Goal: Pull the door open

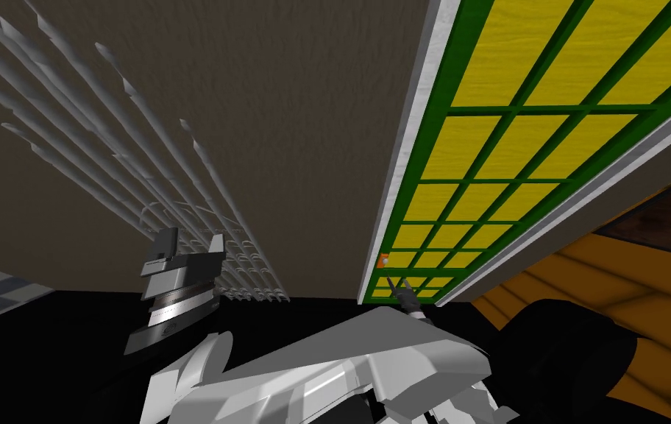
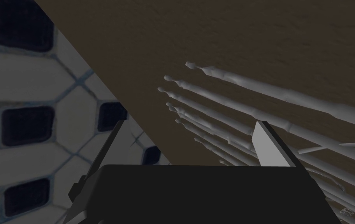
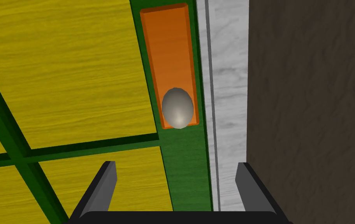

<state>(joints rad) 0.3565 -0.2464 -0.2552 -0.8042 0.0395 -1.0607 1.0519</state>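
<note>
My right claw (image 3: 176, 164) stands wide, its two fingers spread and holding nothing. It faces the door (image 3: 67, 77), which has yellow panels set in green bars. The knob (image 3: 177, 108), grey and egg-shaped, sits straight ahead of the claw, in line with the gap between the fingers. It is still apart from them, and neither finger touches it. The knob is mounted at the near end of a long orange plate (image 3: 169, 46) on the door's green edge strip. Just beside that strip runs the white frame (image 3: 229, 77), and beyond it the brown wall (image 3: 313, 97). One finger points at a yellow panel, the other at the frame.

In the head view the right claw shows small, close under the knob at the door's lower corner.

My left claw (image 2: 191, 123) is also wide and empty, held up well apart from the door. It points at the wall, where grey rods (image 2: 250, 101) fan out, with a tiled floor (image 2: 25, 77) to one side.
</note>
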